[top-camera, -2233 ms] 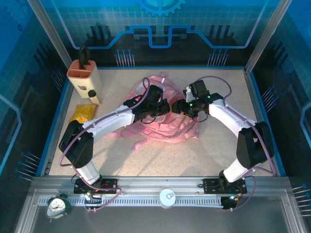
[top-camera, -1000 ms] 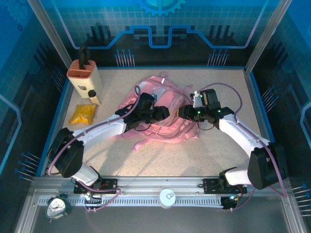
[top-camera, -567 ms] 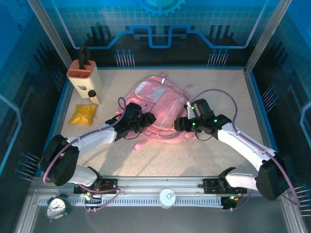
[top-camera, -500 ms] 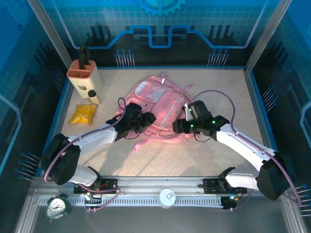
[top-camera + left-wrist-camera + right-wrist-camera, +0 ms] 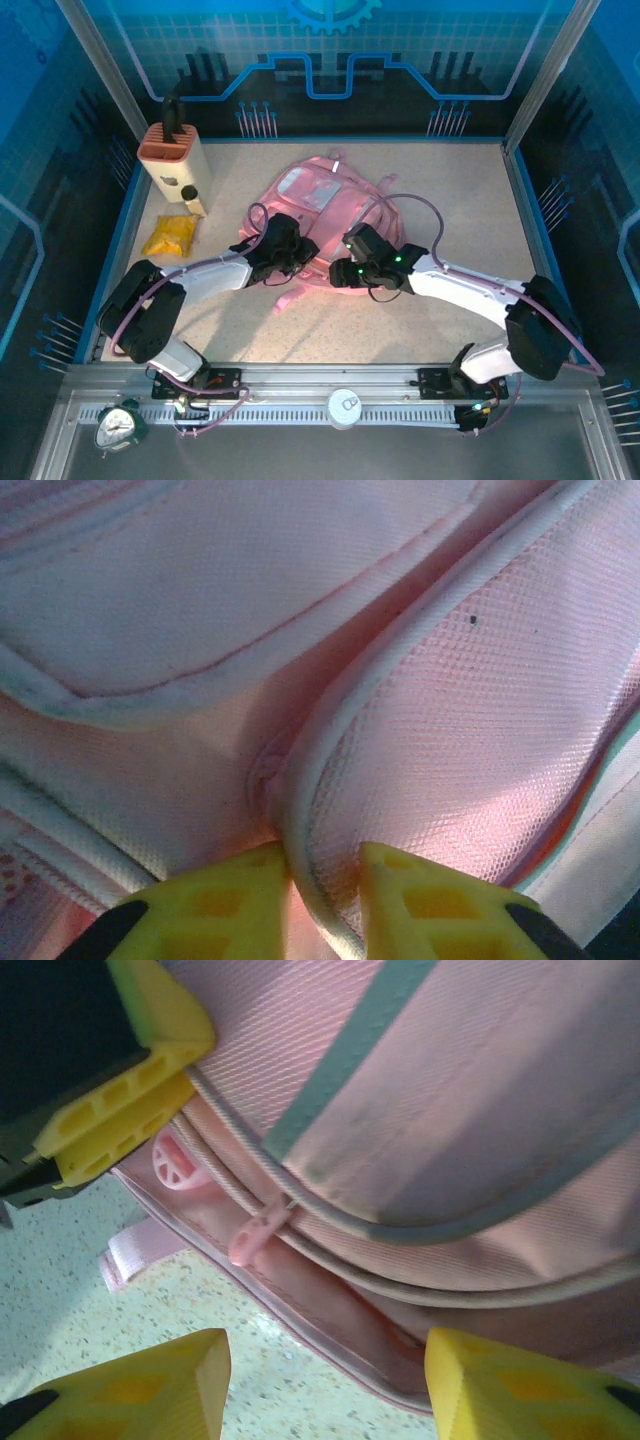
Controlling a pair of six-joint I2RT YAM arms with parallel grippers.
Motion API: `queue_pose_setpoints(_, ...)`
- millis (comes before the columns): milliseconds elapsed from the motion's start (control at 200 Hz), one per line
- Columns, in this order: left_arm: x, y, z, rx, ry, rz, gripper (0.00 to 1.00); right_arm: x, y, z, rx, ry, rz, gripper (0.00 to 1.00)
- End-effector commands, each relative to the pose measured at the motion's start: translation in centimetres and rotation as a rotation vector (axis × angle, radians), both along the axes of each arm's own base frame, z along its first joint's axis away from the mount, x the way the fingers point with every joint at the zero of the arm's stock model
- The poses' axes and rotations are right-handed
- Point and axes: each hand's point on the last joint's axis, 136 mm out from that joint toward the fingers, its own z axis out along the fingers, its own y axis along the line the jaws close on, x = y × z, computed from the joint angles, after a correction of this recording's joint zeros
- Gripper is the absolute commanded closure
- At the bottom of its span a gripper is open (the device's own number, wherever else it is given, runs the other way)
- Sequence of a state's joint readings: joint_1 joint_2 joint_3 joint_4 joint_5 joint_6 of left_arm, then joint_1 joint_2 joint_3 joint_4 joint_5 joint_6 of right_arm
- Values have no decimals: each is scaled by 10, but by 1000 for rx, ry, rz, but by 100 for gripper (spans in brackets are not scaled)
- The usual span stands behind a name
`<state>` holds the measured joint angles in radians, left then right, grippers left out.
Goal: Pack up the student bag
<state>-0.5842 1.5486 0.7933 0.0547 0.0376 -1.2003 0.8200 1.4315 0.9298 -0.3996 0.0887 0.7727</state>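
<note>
The student bag (image 5: pixel 315 195) is a soft pink backpack lying flat in the middle of the table. My left gripper (image 5: pixel 300 260) is at its near left edge. In the left wrist view the left gripper (image 5: pixel 322 900) is partly open around a pale piped seam of the bag (image 5: pixel 480 700), which is not yet pinched between the yellow fingers. My right gripper (image 5: pixel 338 274) is close beside it at the bag's near edge. In the right wrist view the right gripper (image 5: pixel 325 1390) is open, its fingers wide apart over the bag's rim (image 5: pixel 330 1320), near a pink zipper pull (image 5: pixel 255 1235).
A tan knife block (image 5: pixel 178 155) stands at the back left with a small dark-capped bottle (image 5: pixel 192 200) beside it. A yellow packet (image 5: pixel 170 235) lies left of the bag. The blue table wall (image 5: pixel 525 215) borders the right side. Bare tabletop (image 5: pixel 330 330) lies in front of the bag.
The bag has gone from a bunched heap to lying flat. Both arms drew back toward its near edge; the left gripper opened a little at the seam and the right gripper slid left.
</note>
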Motion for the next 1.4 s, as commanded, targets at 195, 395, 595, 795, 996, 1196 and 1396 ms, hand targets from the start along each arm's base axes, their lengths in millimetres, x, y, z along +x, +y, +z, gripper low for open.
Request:
queue_pose_setpoints(195, 19, -8, 28, -50, -81, 19, 91, 24, 28, 0, 55, -23, -172, 47)
queue_pose_setpoints(395, 17, -6, 29, -39, -83, 18, 92, 28, 35, -15, 46, 13, -234, 49)
queue_pose_setpoints(595, 18, -6, 30, -44, -89, 19, 92, 32, 40, -32, 20, 22, -272, 55)
queue_pose_setpoints(795, 17, -6, 29, -40, -87, 18, 92, 40, 33, -42, -30, -17, -308, 67)
queue_pose_setpoints(996, 17, -4, 28, -33, -85, 22, 92, 38, 27, -42, -101, -73, -293, 80)
queue_pose_setpoints(1196, 16, 6, 20, 6, -73, 46, 92, 31, 13, -37, -188, -120, -263, 93)
queue_pose_setpoints(1396, 17, 20, 14, 41, -65, 79, 94, 22, -17, -29, -280, -178, -239, 99)
